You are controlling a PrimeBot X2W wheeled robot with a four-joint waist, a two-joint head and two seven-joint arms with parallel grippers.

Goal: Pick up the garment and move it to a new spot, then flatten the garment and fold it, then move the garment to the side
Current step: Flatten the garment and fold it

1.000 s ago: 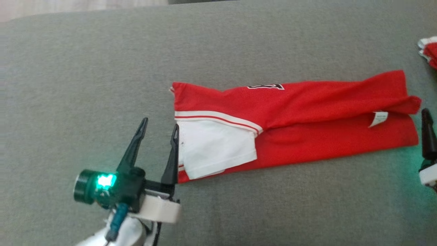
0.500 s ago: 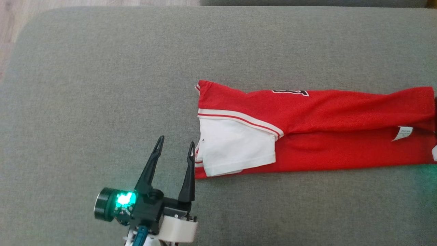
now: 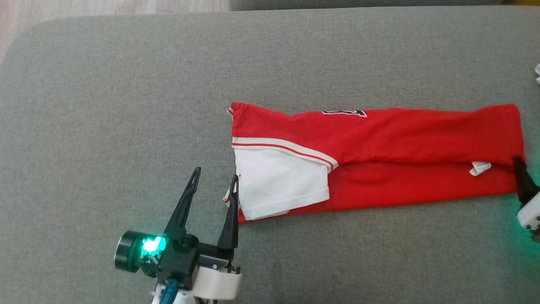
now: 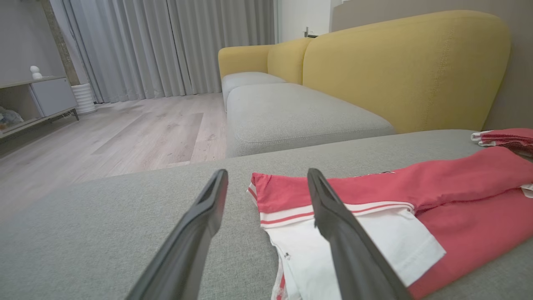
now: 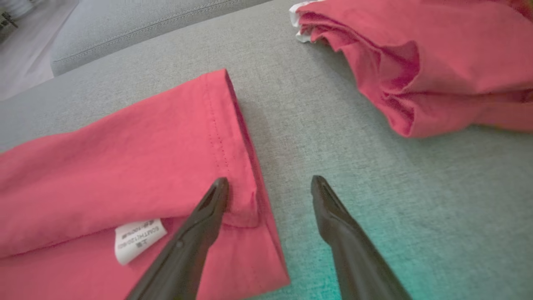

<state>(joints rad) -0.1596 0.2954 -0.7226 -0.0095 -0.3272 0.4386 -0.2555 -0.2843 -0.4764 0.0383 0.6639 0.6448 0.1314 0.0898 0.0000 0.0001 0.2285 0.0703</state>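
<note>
On the grey cushion (image 3: 126, 105), head view: red garment (image 3: 400, 139) lies flat as a long strip folded lengthwise, running left to right across the middle-right of the seat. White sleeve (image 3: 278, 185) lies on top at its left end, black print at the far edge, small white label (image 3: 480, 167) near the right end. Left gripper (image 3: 215, 174) sits at the lower left, green light on its body, jaws spread wide, nothing between them. Its right finger lies along the garment's left edge by the sleeve; left finger is over bare cushion. At the right edge one dark finger (image 3: 522, 179) of the right arm sits at the garment's right end.

Left wrist view: both fingers point over the cushion, wide apart, holding nothing. Right one overlaps the white sleeve, left one is over bare fabric; touching or just above, can't tell. Yellow sofa back (image 4: 408, 66), wood floor (image 4: 125, 133) and grey curtains (image 4: 166, 46) behind. A second red garment (image 4: 504, 139) shows at the right edge.

Right wrist view: right gripper (image 5: 268, 180) is wide open, gripping nothing. Its jaws straddle the garment's hemmed end: left tip on or just over the red cloth above the label, right tip over bare cushion. The second red garment lies bunched at the upper right, apart from the folded one. Green glow on the cushion near the fingers.
</note>
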